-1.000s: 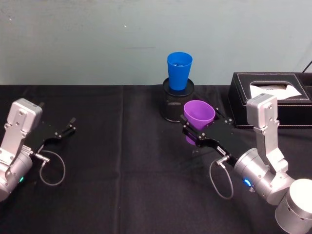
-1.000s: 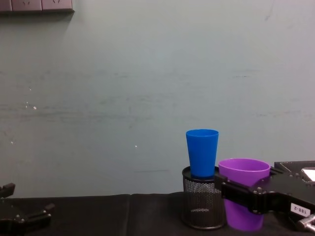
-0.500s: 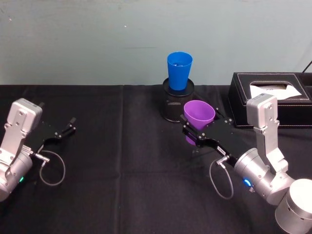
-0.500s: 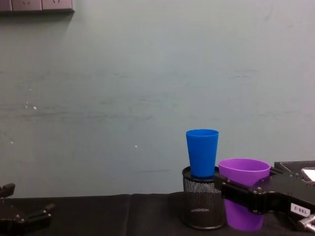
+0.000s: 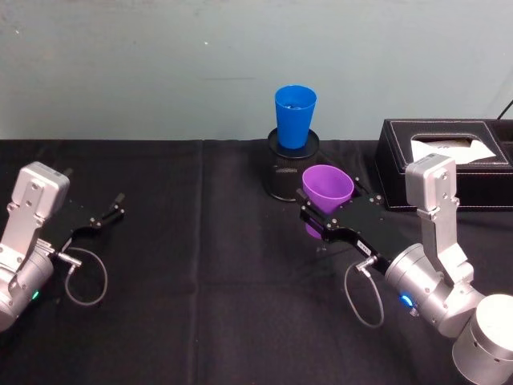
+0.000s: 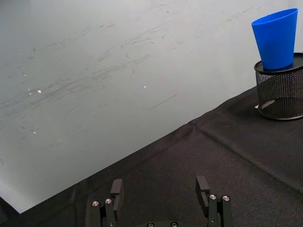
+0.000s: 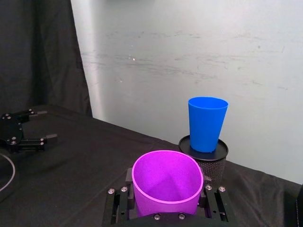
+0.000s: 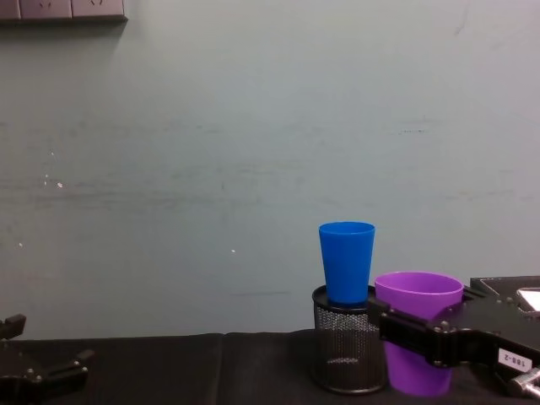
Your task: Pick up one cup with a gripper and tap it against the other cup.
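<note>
Right gripper (image 5: 329, 205), white label (image 8: 509, 358) too small to read, jaws pinching the purple cup (image 5: 327, 186) upright, just in front of the mesh holder (image 5: 282, 180). Blue cup (image 5: 294, 112) stands on that holder, apart from the purple one. Left gripper (image 5: 108, 212) at far left, jaws spread.

purple cup (image 5: 327, 191) in right claw (image 5: 332, 208), blue cup (image 5: 294, 116) upright

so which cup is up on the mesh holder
The blue cup: it stands on top of the black mesh holder, while the purple cup sits lower, held in the right gripper.
</note>
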Available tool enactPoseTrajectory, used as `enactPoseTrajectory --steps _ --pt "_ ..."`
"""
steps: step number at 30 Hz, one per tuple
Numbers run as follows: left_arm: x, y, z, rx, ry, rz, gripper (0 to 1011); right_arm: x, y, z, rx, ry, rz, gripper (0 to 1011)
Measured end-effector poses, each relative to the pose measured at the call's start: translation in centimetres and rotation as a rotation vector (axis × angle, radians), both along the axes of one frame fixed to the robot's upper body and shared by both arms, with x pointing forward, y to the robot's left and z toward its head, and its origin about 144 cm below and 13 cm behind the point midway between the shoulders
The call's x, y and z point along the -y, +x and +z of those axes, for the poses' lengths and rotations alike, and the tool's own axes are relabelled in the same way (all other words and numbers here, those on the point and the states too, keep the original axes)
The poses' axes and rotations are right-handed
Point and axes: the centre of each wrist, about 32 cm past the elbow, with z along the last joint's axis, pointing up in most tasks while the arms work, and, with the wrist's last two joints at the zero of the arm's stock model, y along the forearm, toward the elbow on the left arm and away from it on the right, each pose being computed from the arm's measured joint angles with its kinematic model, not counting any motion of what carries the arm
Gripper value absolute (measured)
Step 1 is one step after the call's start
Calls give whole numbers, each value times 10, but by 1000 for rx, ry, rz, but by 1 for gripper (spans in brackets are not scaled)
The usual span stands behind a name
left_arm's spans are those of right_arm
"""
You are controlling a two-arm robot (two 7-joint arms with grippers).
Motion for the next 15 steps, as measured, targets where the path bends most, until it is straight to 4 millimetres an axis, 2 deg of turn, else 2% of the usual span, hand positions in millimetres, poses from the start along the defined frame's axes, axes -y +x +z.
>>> enactPoseTrajectory --steps 15 --pt "0 0 0 0 0 0 1000 0 0 0 0 0 0 724"
